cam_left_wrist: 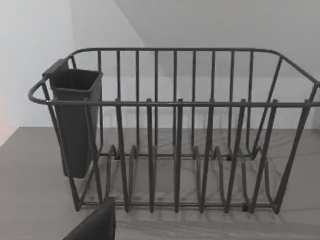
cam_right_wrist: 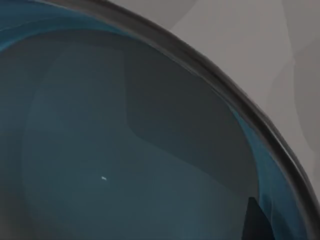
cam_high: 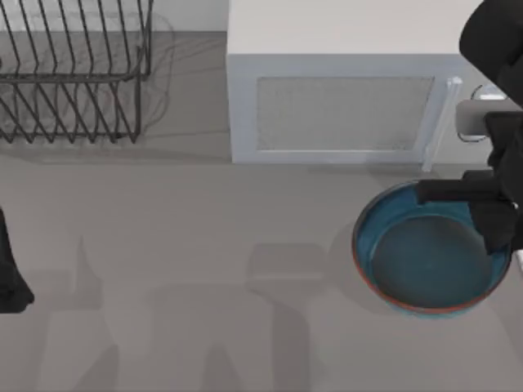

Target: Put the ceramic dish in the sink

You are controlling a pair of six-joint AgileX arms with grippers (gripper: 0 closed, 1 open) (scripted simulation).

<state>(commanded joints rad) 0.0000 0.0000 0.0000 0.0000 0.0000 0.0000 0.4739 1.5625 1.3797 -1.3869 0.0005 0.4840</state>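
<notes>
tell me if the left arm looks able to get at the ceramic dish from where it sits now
Probably not easily. The left gripper sits at the table's far left edge, facing the dish rack, while the ceramic dish lies far right, in front of the microwave, with the right gripper already over its rim.

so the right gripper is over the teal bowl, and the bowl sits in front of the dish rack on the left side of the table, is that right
Not quite. The right gripper is over the ceramic dish, but the top view shows that dish in front of the microwave, on the table's right side. The dish rack stands far left.

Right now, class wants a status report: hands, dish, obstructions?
Right hand over ceramic dish, right of table. Left hand parked at left edge. Microwave close behind dish.
</notes>
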